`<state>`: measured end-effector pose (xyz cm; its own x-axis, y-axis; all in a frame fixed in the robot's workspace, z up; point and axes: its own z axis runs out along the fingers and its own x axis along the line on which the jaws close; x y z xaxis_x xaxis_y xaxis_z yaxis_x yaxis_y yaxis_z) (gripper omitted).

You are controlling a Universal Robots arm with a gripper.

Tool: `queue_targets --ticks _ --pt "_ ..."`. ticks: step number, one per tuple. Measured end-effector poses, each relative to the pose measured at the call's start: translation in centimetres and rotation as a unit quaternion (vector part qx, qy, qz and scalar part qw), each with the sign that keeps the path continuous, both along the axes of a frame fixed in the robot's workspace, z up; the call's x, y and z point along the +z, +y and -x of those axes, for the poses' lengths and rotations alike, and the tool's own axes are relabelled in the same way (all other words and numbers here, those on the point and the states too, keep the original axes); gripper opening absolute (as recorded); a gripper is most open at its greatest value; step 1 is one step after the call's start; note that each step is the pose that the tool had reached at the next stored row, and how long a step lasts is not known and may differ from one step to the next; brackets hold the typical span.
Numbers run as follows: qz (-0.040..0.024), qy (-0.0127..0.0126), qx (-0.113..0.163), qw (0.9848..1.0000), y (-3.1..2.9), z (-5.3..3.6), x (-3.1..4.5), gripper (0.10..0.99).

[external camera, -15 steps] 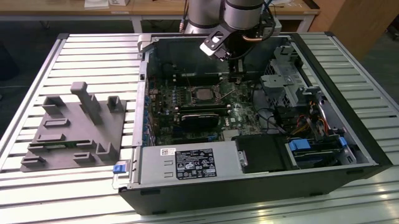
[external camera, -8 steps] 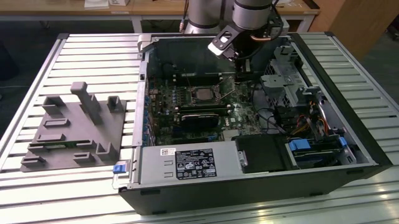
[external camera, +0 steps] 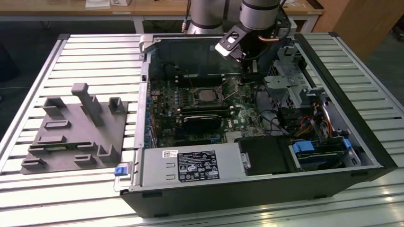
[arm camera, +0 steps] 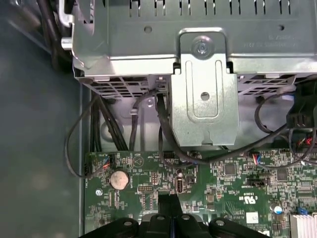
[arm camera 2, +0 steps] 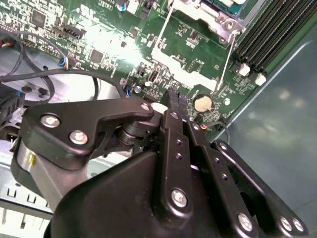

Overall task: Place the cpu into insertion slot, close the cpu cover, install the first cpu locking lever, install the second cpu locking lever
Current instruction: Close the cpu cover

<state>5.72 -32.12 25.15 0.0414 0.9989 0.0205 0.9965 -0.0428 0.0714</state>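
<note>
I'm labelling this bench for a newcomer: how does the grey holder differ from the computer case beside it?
The grey holder is a low plate with upright posts; the computer case is a deep black box, open on top. The holder lies toward the exterior view's left, the case to its right. The end effector hangs inside the case over the green circuit board, apart from the holder. Both rest on the slatted table.

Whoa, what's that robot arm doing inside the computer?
A robot arm reaches into the open computer case. Its gripper, fingers shut and holding nothing, hangs over the green board beside a round coin battery. The cpu already lies in the insertion slot, and the thin locking levers next to it stick up, not clipped down.
</note>
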Motion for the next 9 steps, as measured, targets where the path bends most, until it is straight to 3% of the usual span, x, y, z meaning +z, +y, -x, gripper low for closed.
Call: queue_targets --ticks 9 --pt "0.0001 0.0004 0.000 1.0000 0.00 0.00 -1.48 0.106"
